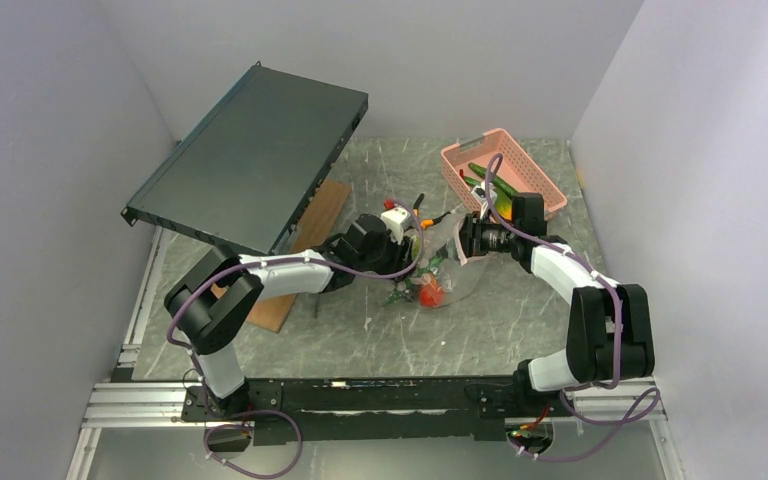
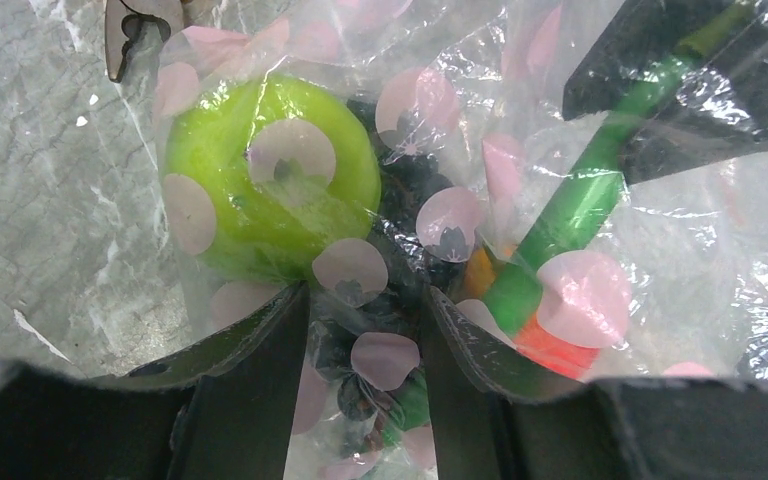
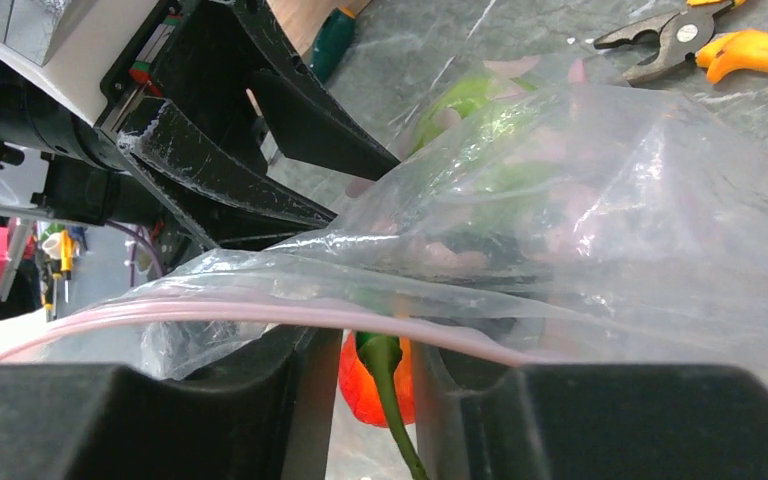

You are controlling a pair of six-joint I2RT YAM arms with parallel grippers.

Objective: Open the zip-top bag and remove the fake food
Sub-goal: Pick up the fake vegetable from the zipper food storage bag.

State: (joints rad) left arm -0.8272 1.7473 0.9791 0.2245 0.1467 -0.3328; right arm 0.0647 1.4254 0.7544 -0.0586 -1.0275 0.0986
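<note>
Your two arms meet over the middle of the table, and the bag lies crumpled between them, with the left arm on its left side and the right arm on its right.

Your left gripper has its jaws about half apart, and a bulge of the bag sits right in that gap: spotted film with the grapes dark behind it. Whether those fingers are squeezing the bulge or only straddling it, I cannot tell. Through the film you see the apple, bright green, up and left of the grapes and against them. The cucumber slants away to the upper right, and the red piece sits low beside the cucumber's near end.

Over to your right gripper: the jaws are parted by a modest gap, with nothing pinched between them. The zip strip runs sideways across both fingertips, lying over them rather than caught in the gap. The red piece with a green stem shows straight through the opening. I cannot tell whether the strip is sealed or parted. From that same wrist view, the left fingers reach the bag's far side.

The pliers lie on the table just beyond the bag, apart from it. The basket sits at the far right of the table, behind your right wrist, with green pieces in it. At far left a dark panel tilts above a wooden board.
</note>
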